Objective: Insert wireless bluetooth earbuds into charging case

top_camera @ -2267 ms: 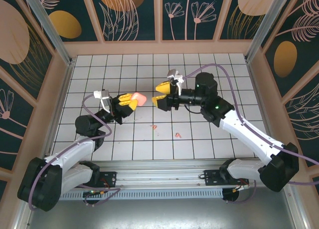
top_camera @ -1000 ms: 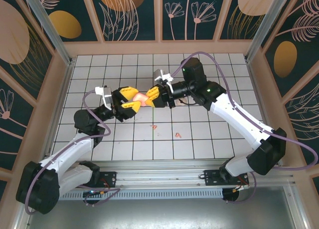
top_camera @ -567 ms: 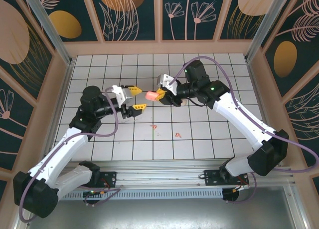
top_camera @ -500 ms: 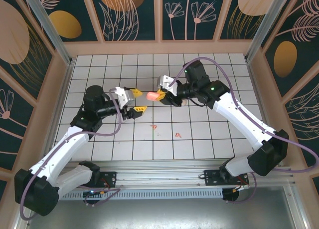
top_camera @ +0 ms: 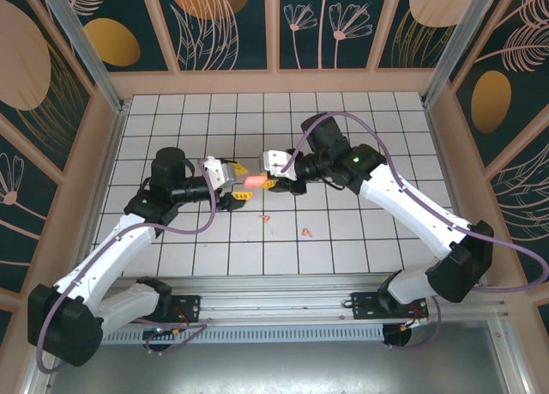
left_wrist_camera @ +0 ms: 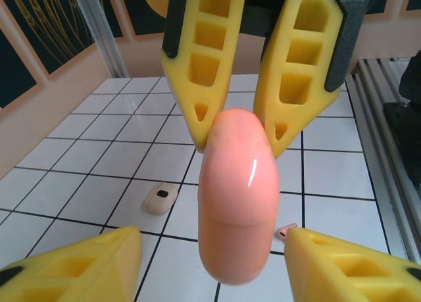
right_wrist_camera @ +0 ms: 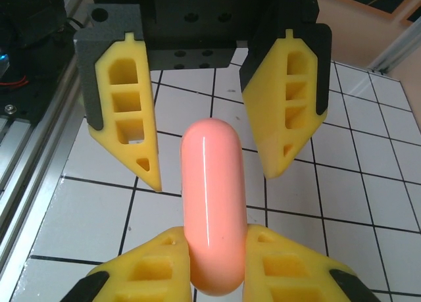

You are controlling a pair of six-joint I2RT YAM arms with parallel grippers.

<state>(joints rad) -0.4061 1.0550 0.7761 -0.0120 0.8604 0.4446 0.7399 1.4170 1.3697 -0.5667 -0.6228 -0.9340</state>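
pink and glossy, the capsule-shaped charging case (top_camera: pixel 253 181) hung above the white-tiled bench (top_camera: pixel 377 128), roughly midway between the two arms. the right gripper (top_camera: pixel 271 182) pinched one end of it, its yellow fingers (right_wrist_camera: pixel 141 266) pressed against the sides of the case. the left gripper (top_camera: pixel 239 182) faced it from the other side with its jaws spread. one jaw stood on each side of the case's free end, and the right wrist view showed a gap between each jaw and the pink shell.

in the left wrist view a faint seam ran round the case near its closer end. the lid looked shut, though from that angle it was hard to be sure.

one earbud (left_wrist_camera: pixel 160 198), a small cream piece with a dark spot, lay on the tiles below and beyond the case, well apart from both grippers. a tiny red-orange speck (left_wrist_camera: pixel 284 231) sat by a grid line nearby.

from above, a small bit (top_camera: pixel 265 217) and a second bit (top_camera: pixel 305 233) lay on the tiles nearer the arm bases than the case. both were too small to tell whether either was an earbud.
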